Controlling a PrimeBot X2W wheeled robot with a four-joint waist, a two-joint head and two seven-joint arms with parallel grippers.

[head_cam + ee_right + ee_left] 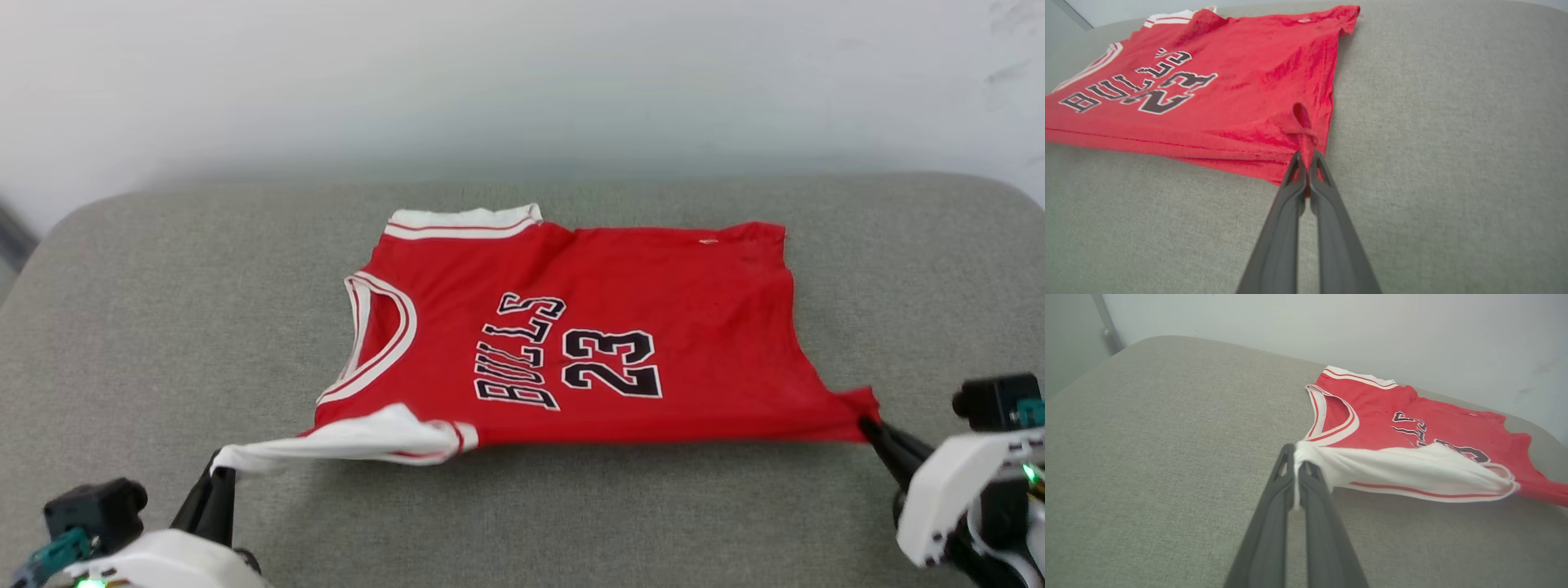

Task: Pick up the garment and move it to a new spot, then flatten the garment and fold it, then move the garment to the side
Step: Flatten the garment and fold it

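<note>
The garment (686,327) is a red jersey with white sleeves and black "BULLS 23" lettering, spread on the grey cushion with its neck toward the left. My left gripper (219,472) is shut on the tip of the near white sleeve (1412,469), which is pulled out toward it. In the left wrist view the left gripper (1296,454) pinches white cloth between its fingers. My right gripper (867,425) is shut on the near red hem corner; the right wrist view has the right gripper (1306,160) clamped on that bunched corner of the garment (1208,81).
The grey cushioned surface (571,523) runs wide around the jersey, with rounded far corners. A pale wall (522,73) rises behind it. A metal pole (1106,330) stands beyond the far left corner.
</note>
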